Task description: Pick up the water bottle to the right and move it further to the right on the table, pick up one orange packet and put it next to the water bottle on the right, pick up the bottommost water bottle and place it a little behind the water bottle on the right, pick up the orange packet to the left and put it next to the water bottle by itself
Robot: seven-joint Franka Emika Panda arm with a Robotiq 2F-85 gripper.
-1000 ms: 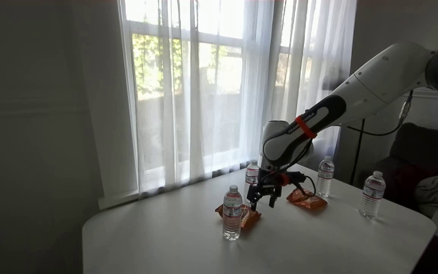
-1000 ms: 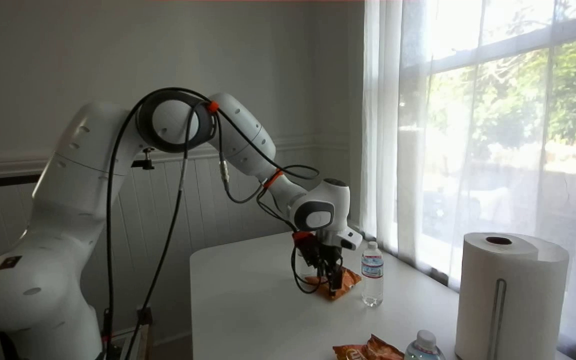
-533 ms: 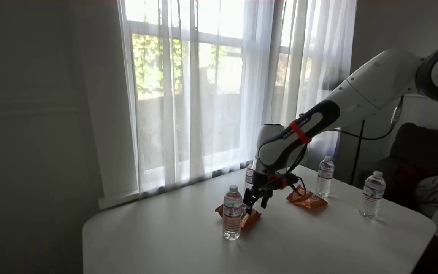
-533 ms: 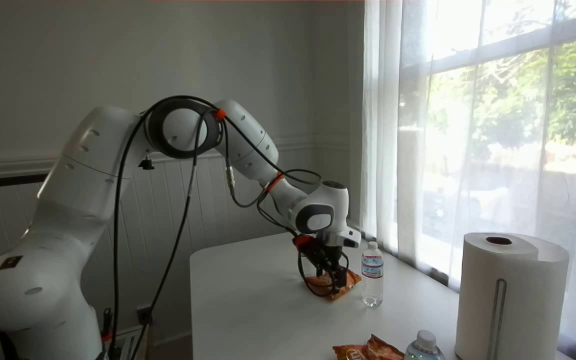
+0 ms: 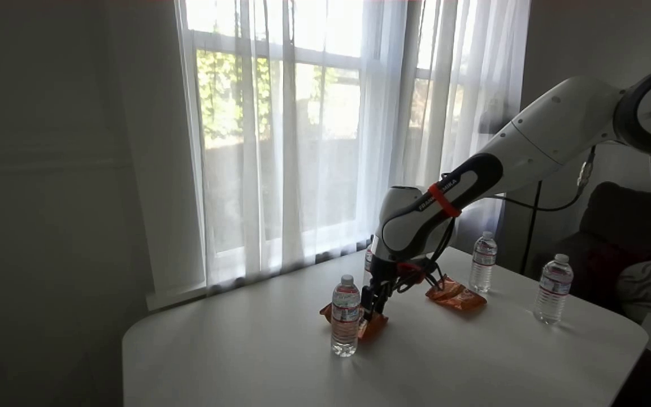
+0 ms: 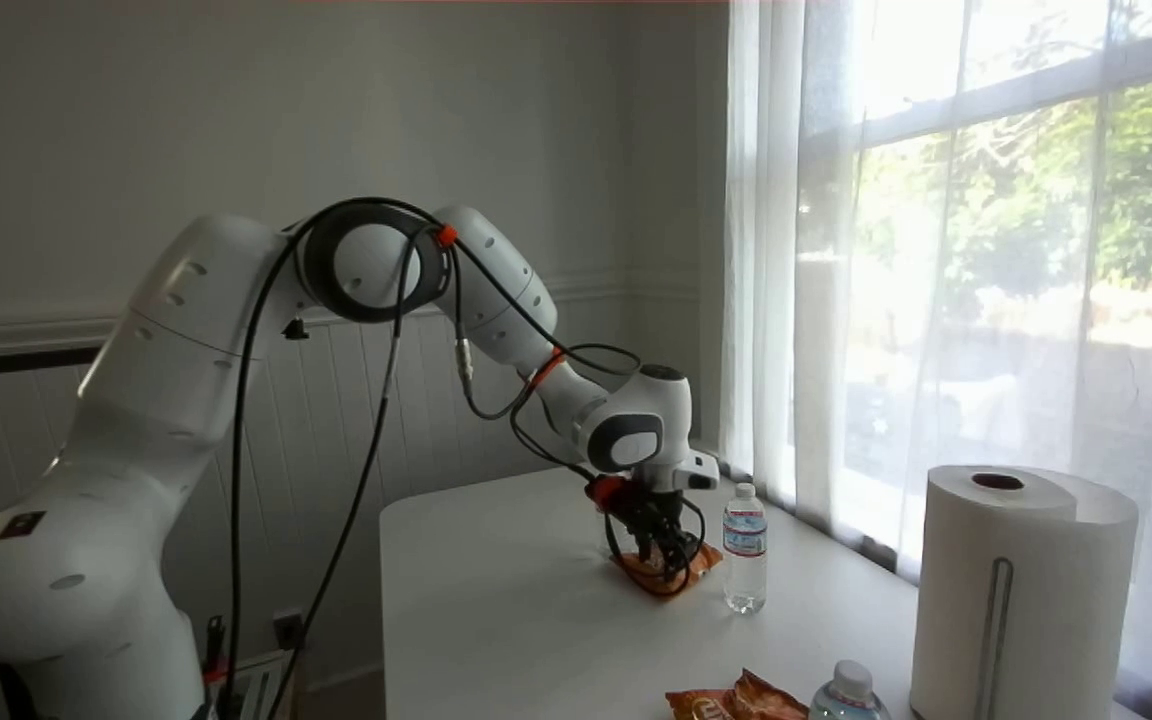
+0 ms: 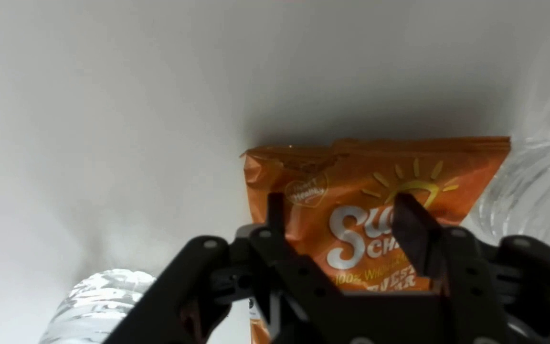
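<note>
Over the orange SunChips packet, parted fingers grip nothing.
Shallow pinching may slip; sideways drift could topple the water bottle beside it.

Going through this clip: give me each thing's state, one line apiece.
Gripper: partly open
Packet under gripper: lying down, contact unclear
Other packet: lying down
Front bottle (exterior view): upright, capped
Bottle beside other packet: upright, capped
Lone bottle: upright, capped
Curtains: drawn
Bottle near curtains: upright, capped
Paper towels: standing upright
</note>
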